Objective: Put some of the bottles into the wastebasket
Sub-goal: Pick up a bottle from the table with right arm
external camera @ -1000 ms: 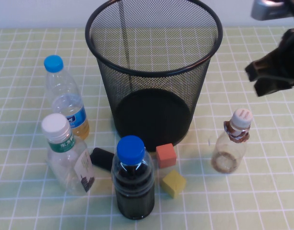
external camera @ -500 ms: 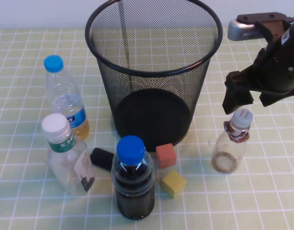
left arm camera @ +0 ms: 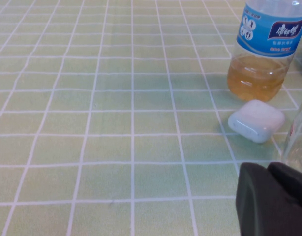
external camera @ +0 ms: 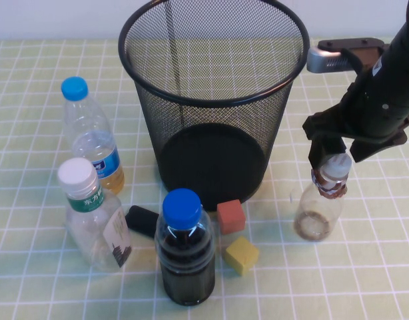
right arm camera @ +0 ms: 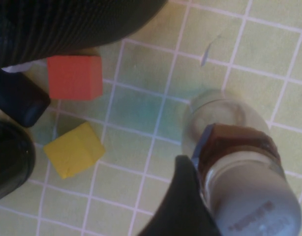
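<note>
The black wire-mesh wastebasket [external camera: 211,107] stands at the back centre. A small clear bottle with a brown neck wrap and white cap [external camera: 319,212] stands to its right. My right gripper [external camera: 338,155] is open just above it, with one finger on each side of the cap. In the right wrist view one finger [right arm camera: 183,201] lies against the cap of this bottle [right arm camera: 249,196]. A squat bottle with a green-white label [external camera: 94,223] stands front left. My left gripper [left arm camera: 269,172] is shut and empty, low over the table, and shows only in the left wrist view.
A blue-capped bottle with yellow liquid [external camera: 91,143] and a dark blue-capped bottle [external camera: 184,253] stand left and front. A red cube [external camera: 230,216], a yellow cube [external camera: 241,255] and a small black object [external camera: 143,220] lie before the wastebasket. A white case [left arm camera: 256,120] lies by the yellow-liquid bottle.
My right gripper has moved left and down from the far right edge to sit over the small bottle's cap. The bottles have not moved.
</note>
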Controlling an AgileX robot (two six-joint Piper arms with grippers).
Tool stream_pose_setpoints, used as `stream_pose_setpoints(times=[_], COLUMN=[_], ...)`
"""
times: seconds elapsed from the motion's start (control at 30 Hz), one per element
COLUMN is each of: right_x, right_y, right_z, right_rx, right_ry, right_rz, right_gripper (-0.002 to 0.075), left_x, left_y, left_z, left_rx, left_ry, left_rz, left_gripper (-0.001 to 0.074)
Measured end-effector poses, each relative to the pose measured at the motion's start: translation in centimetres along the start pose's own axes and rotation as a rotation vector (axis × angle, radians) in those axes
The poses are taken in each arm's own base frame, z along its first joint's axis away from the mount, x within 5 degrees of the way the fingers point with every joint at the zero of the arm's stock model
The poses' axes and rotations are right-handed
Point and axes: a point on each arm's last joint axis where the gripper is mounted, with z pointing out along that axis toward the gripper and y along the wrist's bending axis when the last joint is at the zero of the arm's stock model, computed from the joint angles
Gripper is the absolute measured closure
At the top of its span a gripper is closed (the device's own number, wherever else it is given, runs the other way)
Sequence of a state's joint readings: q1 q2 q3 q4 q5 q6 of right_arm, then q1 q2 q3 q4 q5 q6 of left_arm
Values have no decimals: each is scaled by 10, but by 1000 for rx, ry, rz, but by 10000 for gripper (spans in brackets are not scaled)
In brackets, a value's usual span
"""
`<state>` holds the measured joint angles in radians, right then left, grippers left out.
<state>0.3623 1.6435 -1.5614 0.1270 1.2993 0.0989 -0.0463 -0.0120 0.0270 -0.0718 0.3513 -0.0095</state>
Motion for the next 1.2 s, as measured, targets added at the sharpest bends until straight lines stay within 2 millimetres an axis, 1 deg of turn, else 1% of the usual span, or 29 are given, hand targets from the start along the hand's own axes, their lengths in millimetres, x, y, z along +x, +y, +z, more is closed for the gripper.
stream_pose_setpoints(times=[0.13, 0.2, 0.37, 0.47, 0.77, 0.9, 1.07, 1.2], right_x=[0, 0, 1, 2, 2, 3, 8, 14], right_y=[-1, -1, 7, 11, 9, 7, 6, 6], right_z=[0, 0, 1, 2, 2, -2, -19, -45], right_rx=[7, 15, 33, 34, 64, 83, 100, 101], right_ry=[-1, -1, 0, 1, -3, -17, -64, -139], right_rz=[16, 12, -24, -34, -27, -26, -35, -41], right_gripper=[252, 272, 407, 448, 450, 450, 450, 450], left_x=[0, 0, 0, 0, 0, 0, 0, 0], left_y=[0, 0, 0, 0, 0, 0, 0, 0], left_z=[0, 0, 0, 0, 0, 0, 0, 0], left_rx=[0, 0, 0, 0, 0, 0, 0, 0], left_ry=[0, 0, 0, 0, 0, 0, 0, 0], left_rz=[0, 0, 0, 0, 0, 0, 0, 0], left_gripper=[739, 739, 739, 739, 740, 740, 739, 739])
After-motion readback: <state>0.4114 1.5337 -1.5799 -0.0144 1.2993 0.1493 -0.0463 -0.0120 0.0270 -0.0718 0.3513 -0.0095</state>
